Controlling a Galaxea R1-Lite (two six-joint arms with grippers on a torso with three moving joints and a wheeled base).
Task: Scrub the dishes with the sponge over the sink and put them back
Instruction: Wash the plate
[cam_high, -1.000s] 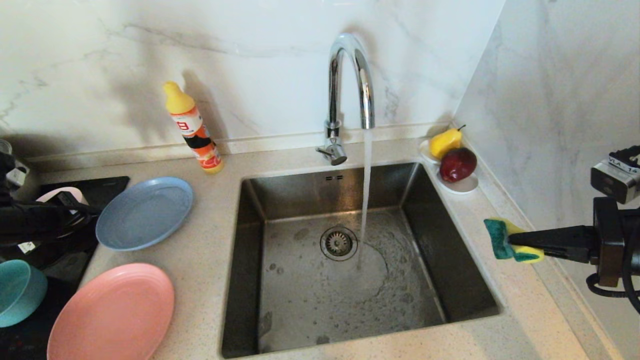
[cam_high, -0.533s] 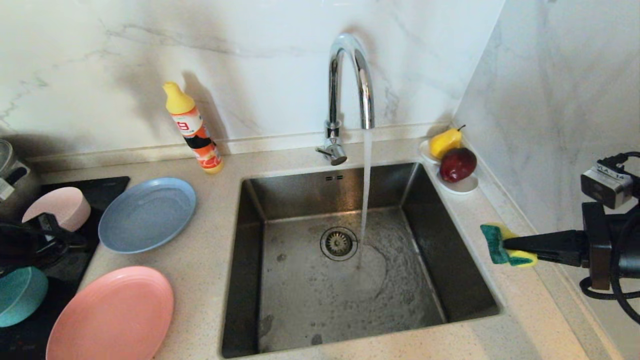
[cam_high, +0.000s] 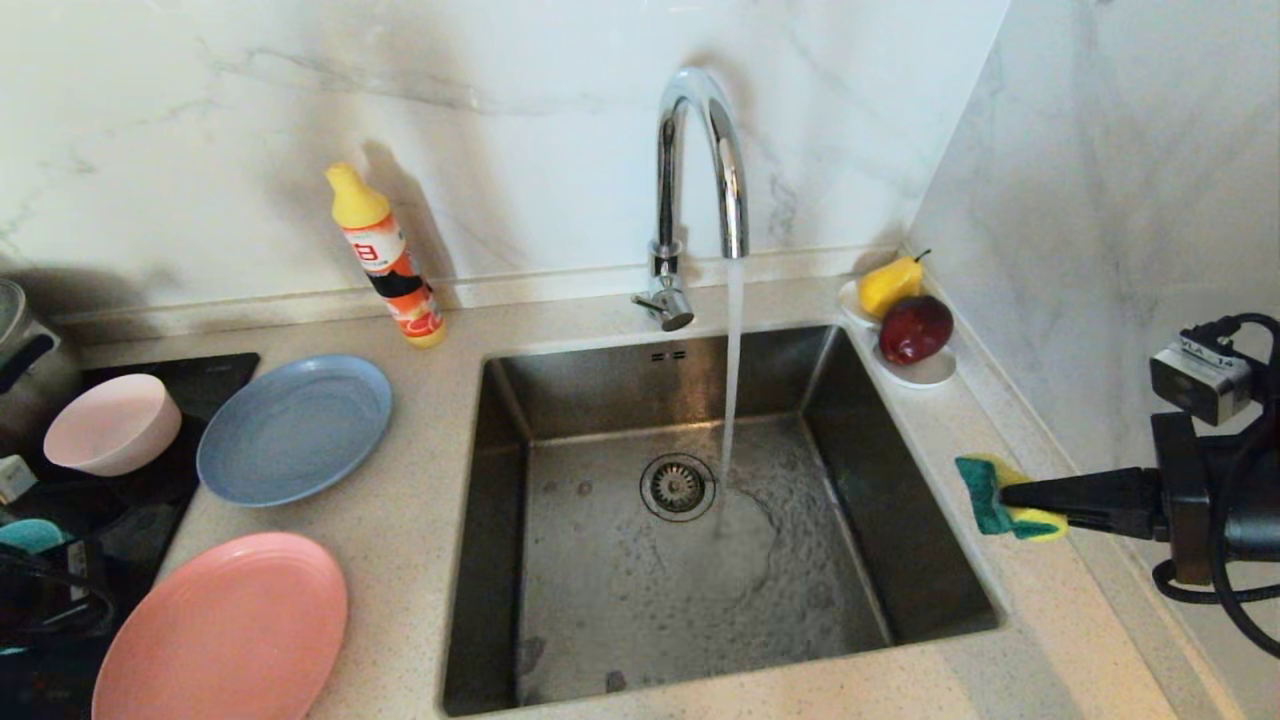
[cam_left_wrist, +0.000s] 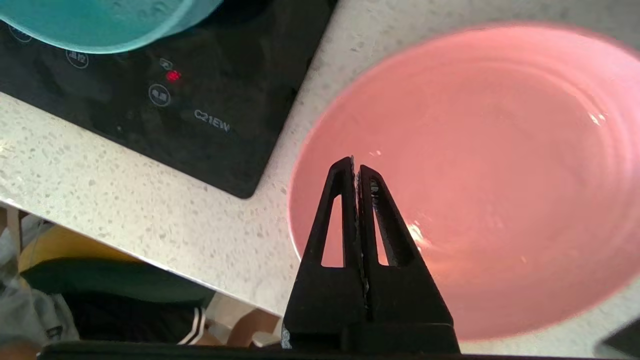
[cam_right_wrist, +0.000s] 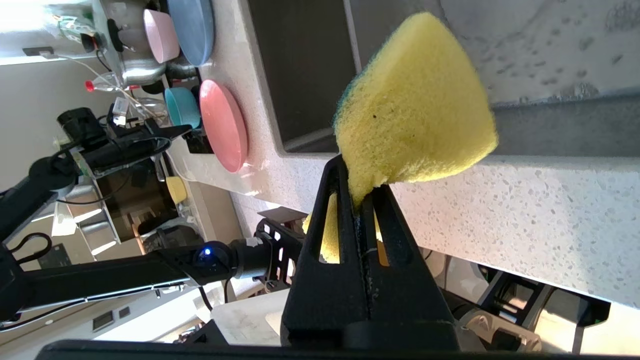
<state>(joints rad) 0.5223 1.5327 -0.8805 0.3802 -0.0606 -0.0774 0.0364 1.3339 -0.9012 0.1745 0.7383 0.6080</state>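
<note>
The sponge (cam_high: 1005, 497), yellow with a dark green scouring face, is pinched at one edge in the right gripper (cam_high: 1010, 494), which reaches in level from the right and holds it in the air above the speckled counter (cam_high: 420, 480) just beside the sink's right rim; in the right wrist view the yellow body (cam_right_wrist: 415, 110) bulges out past the fingertips, which are squeezed tight on it. The sink (cam_high: 900, 530) itself holds no dishes, and a stream of water (cam_high: 732, 390) runs from the chrome tap (cam_high: 695, 180) down beside the round drain strainer (cam_high: 677, 486). All four dishes sit to the left of the basin: the blue-grey plate (cam_high: 292, 428) on the counter near the sink's back left corner, the salmon-pink plate (cam_high: 225, 630) nearer the front edge, the pale pink bowl (cam_high: 110, 423) on the black cooktop (cam_high: 150, 500) just beside the blue-grey plate, and the teal bowl (cam_high: 30, 535) at the far left, mostly hidden behind the left arm. The left gripper (cam_left_wrist: 356, 165) hovers over the near rim of the salmon-pink plate with its fingers pressed together and nothing between them. Behind the blue-grey plate an orange detergent bottle (cam_high: 385, 260) stands tilted against the marble wall. At the sink's back right corner a small white dish (cam_high: 925, 370) carries a yellow pear (cam_high: 890, 284) and a dark red apple (cam_high: 916, 328).
</note>
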